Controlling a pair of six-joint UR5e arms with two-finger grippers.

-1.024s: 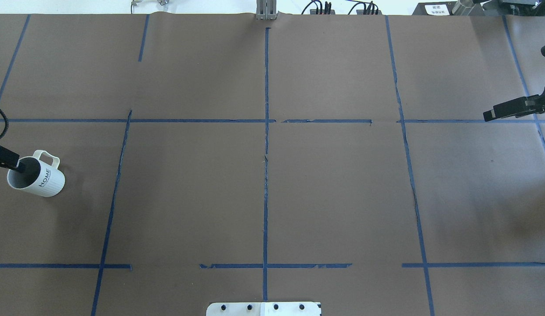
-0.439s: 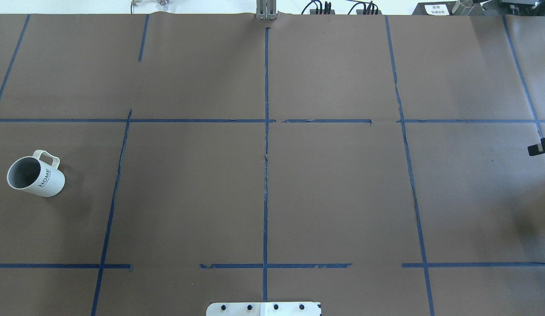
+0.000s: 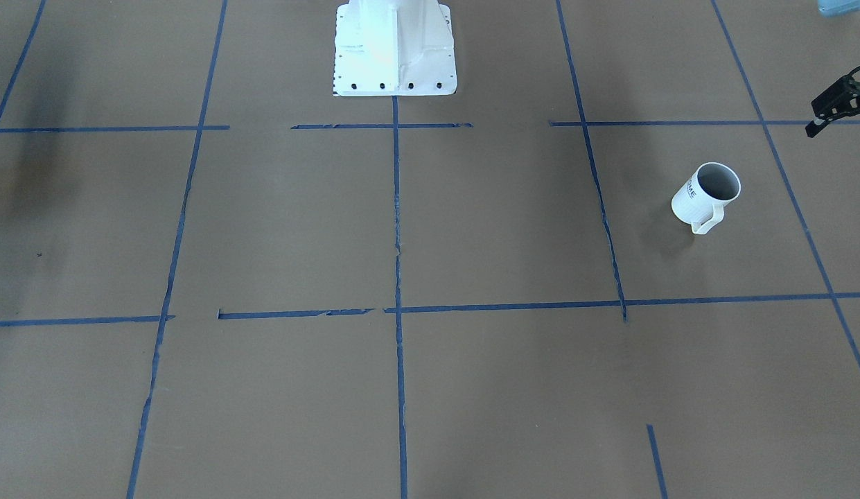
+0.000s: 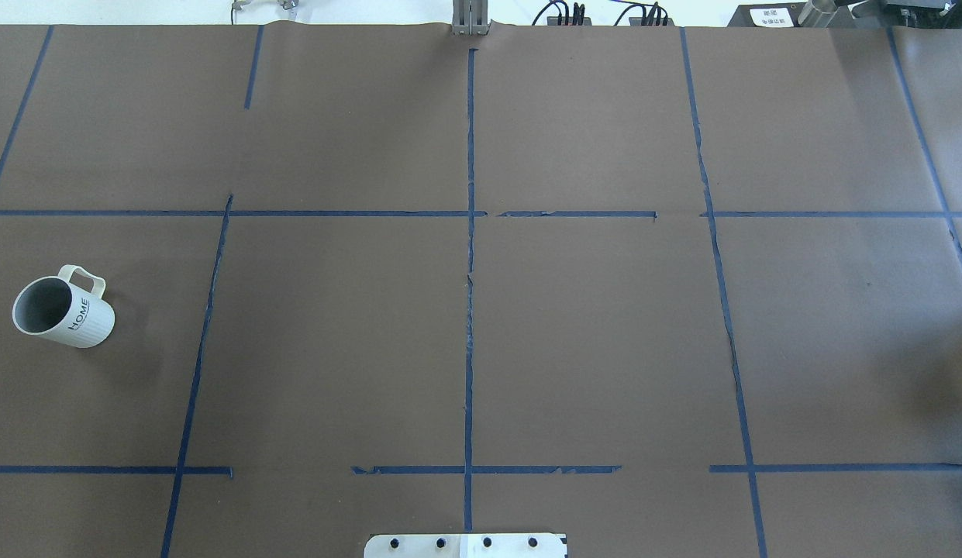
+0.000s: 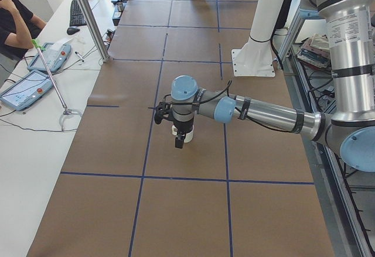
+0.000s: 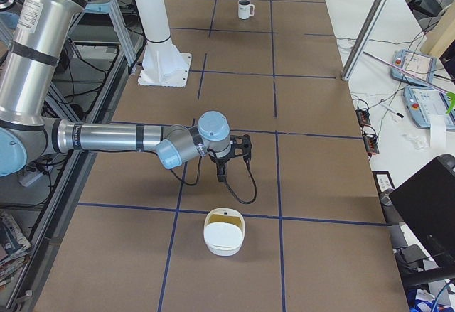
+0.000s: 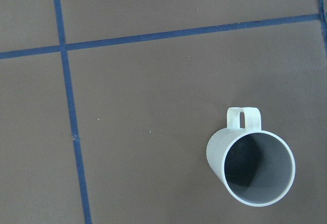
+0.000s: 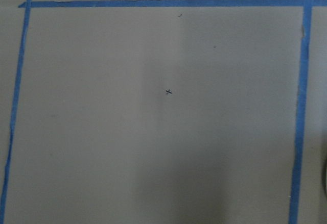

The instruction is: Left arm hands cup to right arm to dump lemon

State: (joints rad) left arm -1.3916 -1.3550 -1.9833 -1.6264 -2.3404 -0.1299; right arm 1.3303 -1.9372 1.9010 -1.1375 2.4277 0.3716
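Looking first at the left gripper, I see its black fingers spread and holding nothing, near the cup but clear of it. The right gripper also has its fingers spread wide; it hangs low over the brown table, far to the right.

The cup stands upright at the table's left end, handle turned to the far side. Its dark grey inside looks empty from the left wrist. At the right end sits a white bin with a partly open lid and a small yellowish thing in it, which I take for the lemon.

I judge the dump done, with nothing left to do beyond parking the arms.

The cup reads "HOME"; the arm labels are too small to read.
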